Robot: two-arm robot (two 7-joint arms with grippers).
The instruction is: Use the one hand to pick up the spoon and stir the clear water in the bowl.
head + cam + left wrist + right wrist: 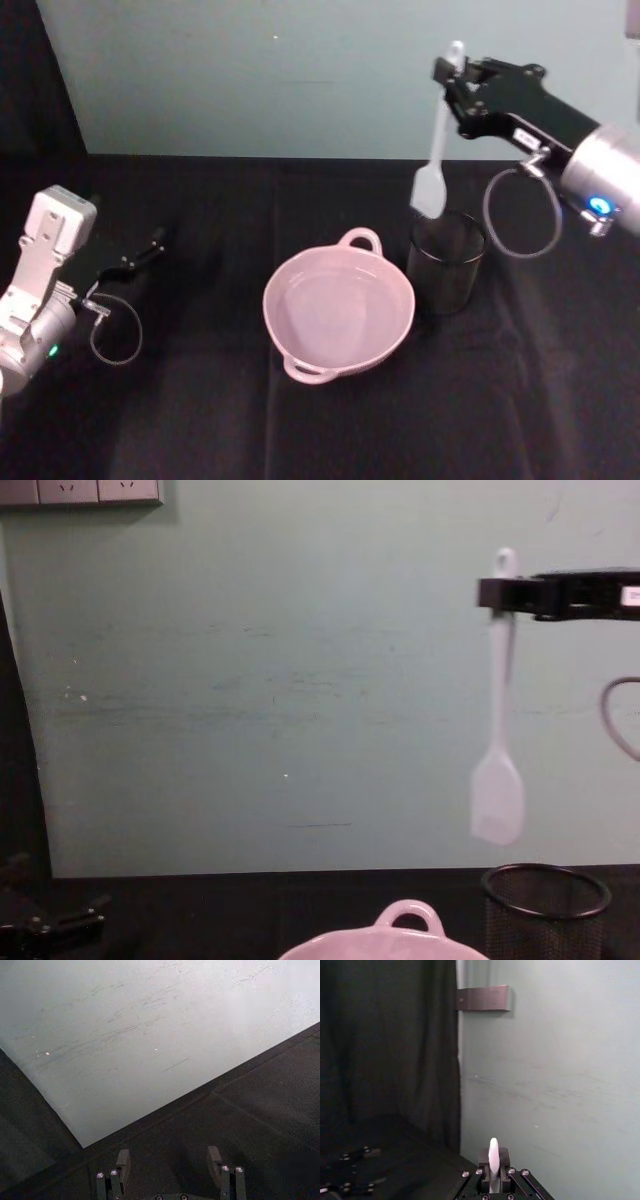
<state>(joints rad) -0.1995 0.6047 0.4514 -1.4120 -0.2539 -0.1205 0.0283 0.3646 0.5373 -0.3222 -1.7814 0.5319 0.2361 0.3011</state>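
— Where is the spoon?
— High up. The right hand (pixel 450 80) pinches the spoon (pixel 437 165) near its handle top, head dangling above the cup (pixel 447 268), beside the bowl (pixel 270 300).
— And now?
— I'd carry it left over the water, then lower it straight, clear of the rim. The left gripper (pixel 148 248), spread, lies parked.
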